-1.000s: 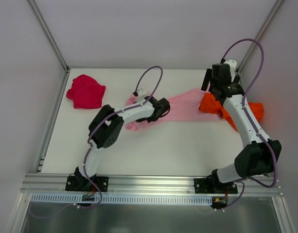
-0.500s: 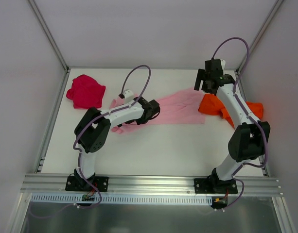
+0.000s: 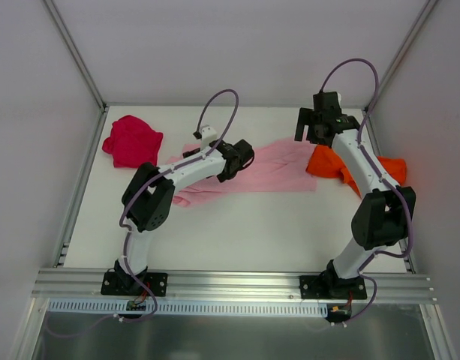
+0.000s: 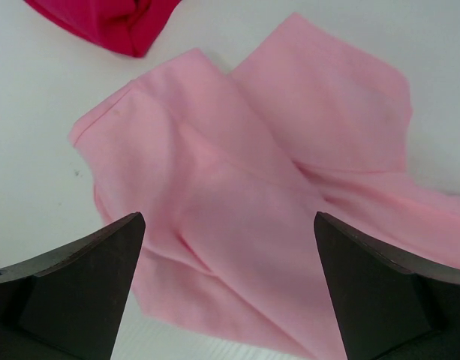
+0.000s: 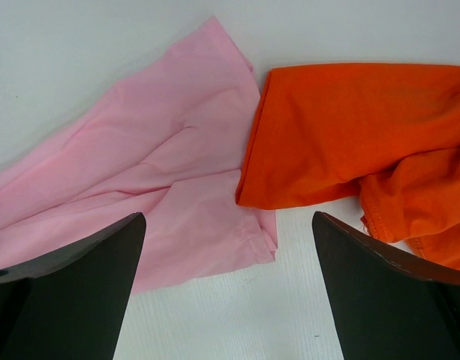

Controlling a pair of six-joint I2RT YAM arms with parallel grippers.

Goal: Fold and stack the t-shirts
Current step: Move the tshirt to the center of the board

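On the white table (image 3: 245, 232), three shirts, none folded, none stacked; surface matte with a fine ribbed grain in the wrist views.

Pink shirt (image 3: 278, 169): thin, soft cloth, drawn out in a long band across the middle of the table; shallow creases run along its length; left end spreads into flat overlapping flaps with angular corners; right end has a narrow stitched hem.

Red shirt (image 3: 132, 141): crumpled rounded heap at the far left; near the pink shirt's left end but apart from it, bare table between.

Orange shirt (image 3: 325, 160): bunched at the right, saturated colour, heavier folds; one smooth flat panel, the rest rumpled, with a hem seam showing; its straight edge touches the pink shirt's right end and appears to lie over it; right arm crosses above it in the top view.

Left claw (image 3: 242, 154): over the left part of the pink shirt; dark matte wedge-shaped fingers (image 4: 72, 292) spread wide; nothing between them; contact of the tips with the cloth cannot be told.

Right claw (image 3: 311, 126): above the spot where pink and orange meet; jaws likewise wide apart; holds nothing.
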